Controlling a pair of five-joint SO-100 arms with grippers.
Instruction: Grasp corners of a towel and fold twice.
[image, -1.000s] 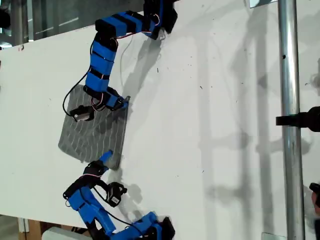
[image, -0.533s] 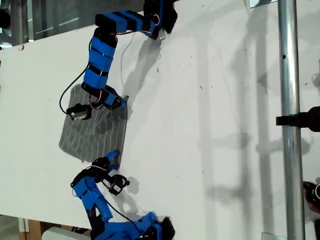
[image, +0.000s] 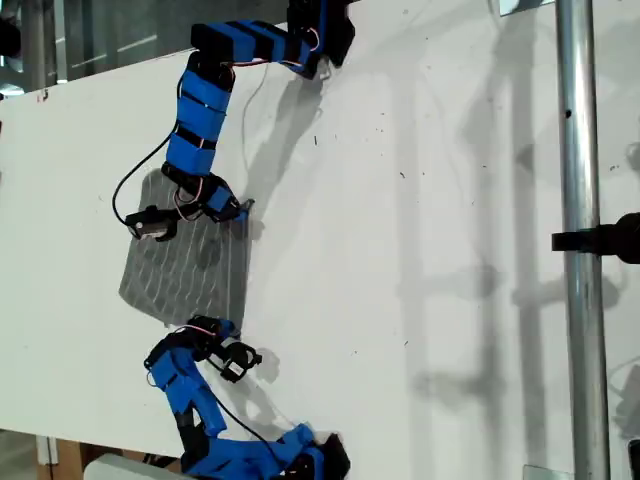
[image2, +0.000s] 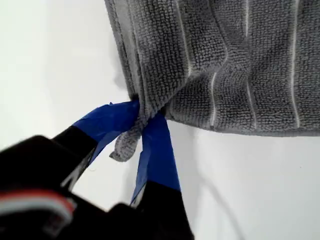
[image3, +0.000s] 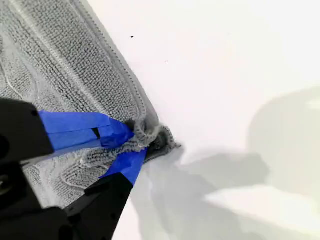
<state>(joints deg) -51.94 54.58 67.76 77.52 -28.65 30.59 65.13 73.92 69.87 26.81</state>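
The worktop (image: 420, 250) carries the towel (image: 185, 270) flat at the exterior view's left. Two arms flank it; which is first is unclear. My first end effector (image2: 142, 131) is closed on one corner (image2: 125, 142). My second end effector (image3: 131, 145) pinches another (image3: 150, 132). The towel body extends away from both. Nothing obstructs the fold.

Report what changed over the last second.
The arm at the exterior view's bottom swung its pincer onto the towel's nearest corner and closed on it. The arm at the top kept hold of its corner. Now my first pincer and my second pincer each pinch a corner. The towel otherwise stayed flat on the table.
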